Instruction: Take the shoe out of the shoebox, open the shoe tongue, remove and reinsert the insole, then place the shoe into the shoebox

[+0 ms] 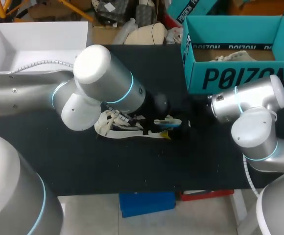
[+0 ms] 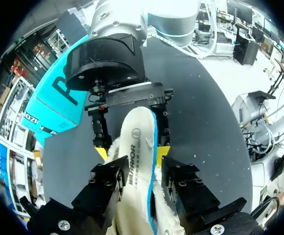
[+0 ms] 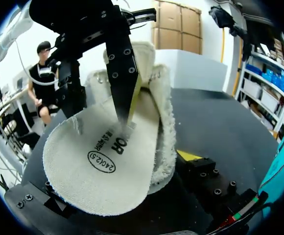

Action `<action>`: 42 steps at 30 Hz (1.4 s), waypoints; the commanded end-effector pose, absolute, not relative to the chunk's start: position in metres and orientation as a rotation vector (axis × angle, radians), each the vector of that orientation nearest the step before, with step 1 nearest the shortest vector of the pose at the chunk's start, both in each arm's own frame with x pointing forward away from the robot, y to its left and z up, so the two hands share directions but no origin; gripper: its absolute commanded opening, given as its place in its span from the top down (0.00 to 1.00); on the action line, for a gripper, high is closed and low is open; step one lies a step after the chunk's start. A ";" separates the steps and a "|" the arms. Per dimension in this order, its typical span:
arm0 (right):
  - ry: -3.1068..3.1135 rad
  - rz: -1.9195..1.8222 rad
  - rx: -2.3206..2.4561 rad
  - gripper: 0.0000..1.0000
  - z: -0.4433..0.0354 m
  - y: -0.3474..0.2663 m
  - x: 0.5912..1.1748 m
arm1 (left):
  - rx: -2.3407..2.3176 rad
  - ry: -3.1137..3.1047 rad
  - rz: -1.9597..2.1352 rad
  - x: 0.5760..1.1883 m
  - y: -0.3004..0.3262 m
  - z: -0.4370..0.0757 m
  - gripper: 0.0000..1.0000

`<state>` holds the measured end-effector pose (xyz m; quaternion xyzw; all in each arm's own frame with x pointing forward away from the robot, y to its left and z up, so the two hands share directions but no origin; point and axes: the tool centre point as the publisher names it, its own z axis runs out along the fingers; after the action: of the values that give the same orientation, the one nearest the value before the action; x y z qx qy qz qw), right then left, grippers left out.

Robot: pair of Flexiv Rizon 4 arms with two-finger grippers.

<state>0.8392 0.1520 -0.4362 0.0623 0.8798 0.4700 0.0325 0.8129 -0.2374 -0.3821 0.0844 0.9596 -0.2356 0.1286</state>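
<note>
Black matting is spread over the table, and at its far left corner a white box is set, open at the top. From the left side the left arm is extended across to the middle, where the left gripper is placed at the shoe; whether it is clamped on anything cannot be told. The shoe, cream with a fleecy lining, is laid at the middle of the table, outside the shoebox. The insole, white with a blue edge, is seen sticking partly out of the shoe, printed face showing. The right gripper, carried by the right arm, is set astride the insole, unclenched. Its fingers are spread, one just beside the blue edge, the other parted from the insole by a gap. At the far right the teal shoebox is stood open, apart from the shoe, and a cream thing is seen inside it.
</note>
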 end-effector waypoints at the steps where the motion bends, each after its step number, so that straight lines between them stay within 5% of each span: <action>1: 2.710 1.444 0.193 1.00 -0.440 0.152 0.841 | 0.222 2.764 -0.656 0.813 -0.239 -0.385 0.60; 7: 2.710 1.444 0.193 1.00 -0.440 0.152 0.841 | 0.240 2.721 -0.604 0.818 -0.237 -0.390 0.71; 12: 2.710 1.444 0.193 1.00 -0.440 0.152 0.841 | 0.255 2.711 -0.616 0.820 -0.238 -0.388 1.00; 26: 2.710 1.444 0.193 1.00 -0.440 0.152 0.841 | 0.362 2.726 -0.774 0.798 -0.221 -0.347 1.00; 42: 2.710 1.444 0.193 1.00 -0.440 0.152 0.841 | 0.227 2.768 -1.486 0.722 -0.216 -0.192 1.00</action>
<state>0.8391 0.1518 -0.4361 0.0623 0.8799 0.4699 0.0325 0.7323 -0.2546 -0.2392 0.0983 0.9023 -0.4175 0.0433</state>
